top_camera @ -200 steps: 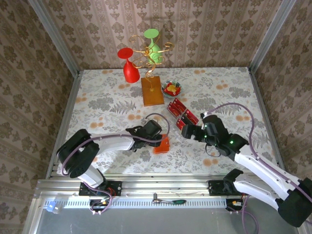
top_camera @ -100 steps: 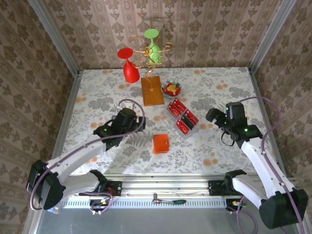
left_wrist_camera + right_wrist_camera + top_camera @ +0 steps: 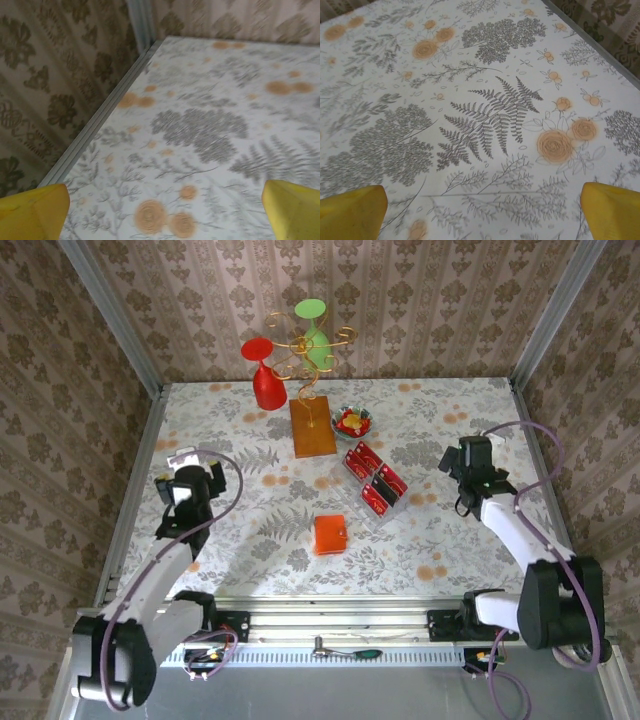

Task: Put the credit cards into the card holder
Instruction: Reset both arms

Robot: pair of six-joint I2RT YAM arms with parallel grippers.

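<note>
The orange card holder [image 3: 329, 535] lies folded shut on the flowered tablecloth, near the front centre. Just behind it to the right, the red credit cards [image 3: 375, 478] and a black one stand in a clear plastic rack on the cloth. My left gripper [image 3: 186, 468] is far off by the left wall, well apart from the holder. In the left wrist view it [image 3: 162, 215] is open, with bare cloth between its yellow fingertips [image 3: 32, 212]. My right gripper [image 3: 468, 455] hovers to the right of the cards, apart from them. In the right wrist view it [image 3: 482, 212] is open over bare cloth.
A brown wooden block [image 3: 312, 428] at the back centre carries a gold wire stand with a red glass [image 3: 265, 380] and a green glass [image 3: 312, 325]. A bowl of candies [image 3: 352, 422] sits beside it. Patterned walls and a metal rail [image 3: 95, 125] enclose the table.
Both arms have pulled away from the centre, the left to the left wall and the right to the right side. The left gripper opened wider and left the card holder lying on the cloth.
</note>
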